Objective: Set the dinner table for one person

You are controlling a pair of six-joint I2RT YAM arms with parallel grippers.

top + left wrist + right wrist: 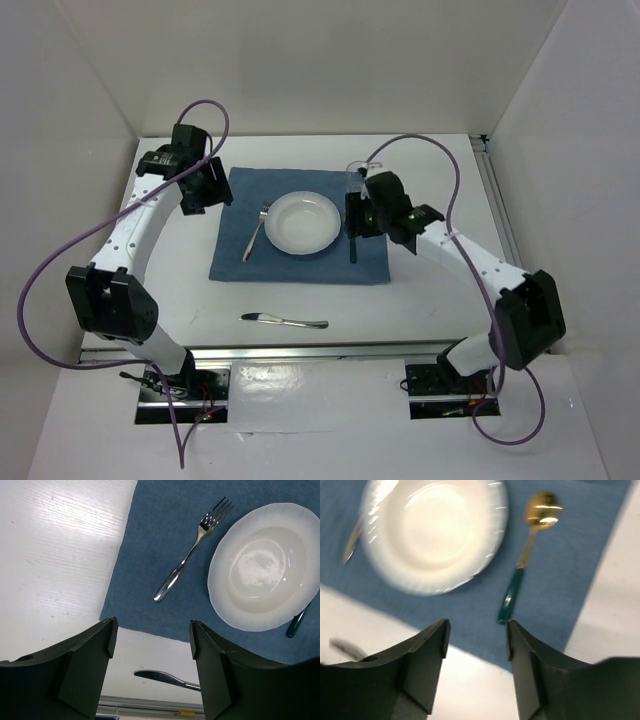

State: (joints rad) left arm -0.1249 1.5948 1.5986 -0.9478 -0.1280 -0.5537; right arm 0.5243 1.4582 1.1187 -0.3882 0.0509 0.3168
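Observation:
The dinner table [420, 300] carries a blue placemat [235, 262] with a white plate [302, 222] in its middle. A fork [257, 232] lies left of the plate. A gold spoon with a green handle [527, 555] lies on the mat right of the plate. A knife [285, 320] rests on the bare tabletop in front of the mat. My right gripper [476, 640] hangs open and empty just above the spoon's handle end. My left gripper [152, 635] is open and empty, raised beside the mat's left edge.
Something clear, like a glass [356, 174], stands at the mat's far right corner, partly behind my right gripper. White walls close in the table on three sides. A metal rail [300, 350] runs along the near edge.

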